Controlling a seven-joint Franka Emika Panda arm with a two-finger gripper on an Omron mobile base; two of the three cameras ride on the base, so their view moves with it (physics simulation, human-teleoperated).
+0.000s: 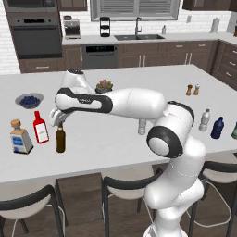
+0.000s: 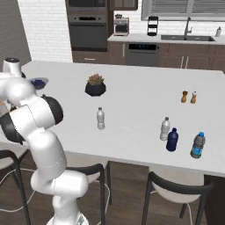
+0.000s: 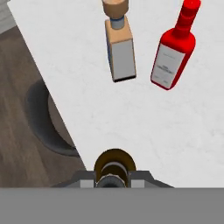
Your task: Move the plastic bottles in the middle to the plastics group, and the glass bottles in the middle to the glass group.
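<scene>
My tool [image 1: 59, 121] sits at the neck top of the brown glass bottle [image 1: 60, 138], middle left of the left base view; it is clamped. The bottle hangs upright above the worktop [image 1: 115, 139], just right of the red bottle [image 1: 40, 127] and the clear corked bottle [image 1: 20, 137], so it looks to be bound for the glass group. Glass is likely rigid, slick, top-heavy and breakable, so hold the neck and lift straight. The clear plastic bottle [image 2: 100, 118] at mid-worktop should be light and squashy; grip its body gently.
</scene>
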